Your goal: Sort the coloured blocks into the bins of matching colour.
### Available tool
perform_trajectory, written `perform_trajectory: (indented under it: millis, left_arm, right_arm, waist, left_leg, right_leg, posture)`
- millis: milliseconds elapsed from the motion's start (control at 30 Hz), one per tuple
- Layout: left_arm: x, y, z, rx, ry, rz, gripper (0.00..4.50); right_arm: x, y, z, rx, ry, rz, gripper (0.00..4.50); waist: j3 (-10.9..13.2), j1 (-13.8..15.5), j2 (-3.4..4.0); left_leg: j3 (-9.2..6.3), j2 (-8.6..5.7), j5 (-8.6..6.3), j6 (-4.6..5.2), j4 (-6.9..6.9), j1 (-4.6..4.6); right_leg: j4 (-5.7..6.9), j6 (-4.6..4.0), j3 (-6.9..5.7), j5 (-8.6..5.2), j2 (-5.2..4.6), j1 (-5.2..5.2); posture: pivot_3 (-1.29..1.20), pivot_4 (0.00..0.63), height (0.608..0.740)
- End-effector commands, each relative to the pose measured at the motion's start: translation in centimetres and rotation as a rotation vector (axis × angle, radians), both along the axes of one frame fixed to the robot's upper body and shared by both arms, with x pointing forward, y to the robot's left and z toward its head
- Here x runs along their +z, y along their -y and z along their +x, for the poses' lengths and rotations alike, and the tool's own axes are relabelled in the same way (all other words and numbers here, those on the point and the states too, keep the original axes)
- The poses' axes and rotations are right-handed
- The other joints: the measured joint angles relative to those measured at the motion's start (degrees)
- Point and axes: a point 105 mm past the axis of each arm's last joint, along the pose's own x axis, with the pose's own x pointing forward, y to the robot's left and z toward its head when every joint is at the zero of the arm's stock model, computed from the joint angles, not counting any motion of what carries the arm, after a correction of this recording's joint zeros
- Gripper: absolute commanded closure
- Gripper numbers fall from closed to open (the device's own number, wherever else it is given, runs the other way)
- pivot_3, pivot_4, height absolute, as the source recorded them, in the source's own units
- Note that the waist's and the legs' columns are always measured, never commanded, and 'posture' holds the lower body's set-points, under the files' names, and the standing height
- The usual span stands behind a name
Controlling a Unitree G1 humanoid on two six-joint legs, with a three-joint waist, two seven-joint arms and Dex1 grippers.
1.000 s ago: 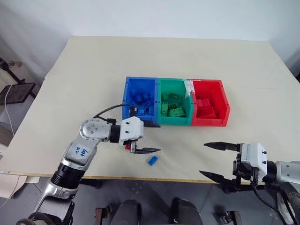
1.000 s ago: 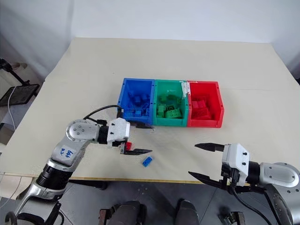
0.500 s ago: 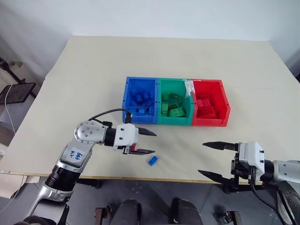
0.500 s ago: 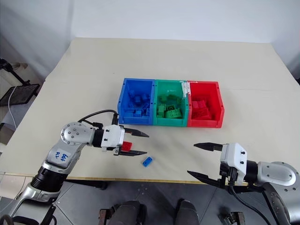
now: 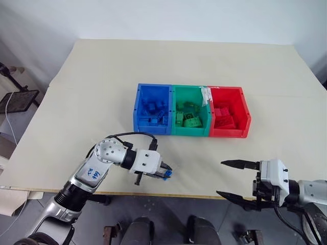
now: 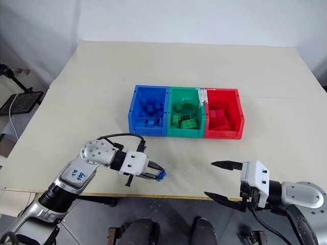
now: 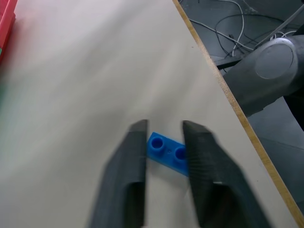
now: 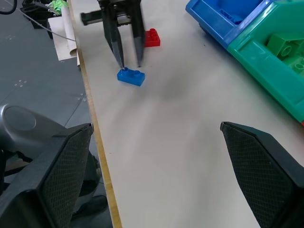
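Note:
A blue block (image 7: 164, 151) lies flat on the table close to its front edge. My left gripper (image 5: 164, 170) reaches down onto it, its black fingers slightly open at the block, not yet shut on it. A red block (image 8: 152, 38) rests on the table just behind that gripper. The blue bin (image 5: 137, 109), green bin (image 5: 189, 131) and red bin (image 5: 230, 133) stand joined in a row at mid-table, each holding several blocks of its own colour. My right gripper (image 5: 223, 178) hovers open over the front edge, to the right, with nothing between its fingers.
The table's front edge (image 5: 199, 196) runs just below both grippers, with the floor and cables beyond it. Bare tabletop (image 5: 204, 158) lies between the bins and the grippers.
My left gripper has dropped towards the front edge and swung right onto the blue block, and its fingers have narrowed from wide open to slightly open. The right gripper has stayed put.

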Motion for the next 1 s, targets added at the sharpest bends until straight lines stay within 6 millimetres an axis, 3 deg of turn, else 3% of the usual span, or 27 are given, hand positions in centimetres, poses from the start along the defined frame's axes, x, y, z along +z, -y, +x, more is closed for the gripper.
perform_trajectory:
  millis: [33,200,533,633,867,1000]
  left_arm:
    - [0.7,0.3,-0.3,-0.037,0.051,-0.007,1.96]
    - [0.0,0.0,-0.3,-0.056,0.049,0.05,0.37]
    - [-1.9,0.8,0.9,0.0,0.014,0.148,0.37]
    - [-1.8,1.0,0.7,0.008,-0.024,0.146,0.92]
    - [-1.8,0.2,0.8,0.028,-0.026,0.182,2.98]
    - [-1.5,0.1,0.9,0.031,-0.023,0.173,2.98]
  right_arm:
    - [0.9,-0.2,-0.3,0.011,0.031,-0.002,0.0]
    - [0.9,-0.2,-0.4,0.005,0.032,-0.001,0.0]
    - [0.8,-0.3,-0.4,0.003,0.03,-0.005,0.0]
    - [0.8,-0.3,-0.2,0.004,0.033,-0.006,0.0]
    - [0.9,-0.3,0.2,0.007,0.043,-0.003,0.0]
    - [0.9,-0.4,0.7,0.017,0.05,-0.001,0.0]
  waist:
    - [0.0,0.03,0.0]
    - [0.0,0.01,0.0]
    - [-0.01,0.23,0.01]
    - [-0.01,0.2,0.01]
    - [-0.01,0.08,0.01]
    - [-0.01,-0.04,0.01]
  left_leg:
    - [0.0,0.0,0.0,0.0,0.0,0.0]
    - [0.0,0.0,0.0,0.0,0.0,0.0]
    - [0.0,-0.03,0.0,0.01,0.01,0.0]
    - [0.01,-0.02,0.0,0.01,0.01,0.01]
    - [0.01,-0.01,0.01,0.02,0.02,0.01]
    - [0.01,0.01,0.01,0.02,0.01,0.03]
  right_leg:
    - [0.0,0.0,0.0,0.0,0.0,0.0]
    - [0.0,0.0,0.01,0.0,0.0,0.0]
    - [0.0,0.0,0.01,0.0,-0.01,0.02]
    - [0.0,0.0,0.01,0.0,-0.01,0.01]
    - [0.0,0.0,0.01,0.0,0.0,0.02]
    - [0.01,0.0,0.01,0.0,0.01,0.02]
  posture:
    - [0.0,0.15,0.74]
    - [0.0,0.15,0.74]
    - [0.0,0.15,0.74]
    - [0.0,0.15,0.74]
    - [0.0,0.15,0.74]
    - [0.0,0.15,0.74]
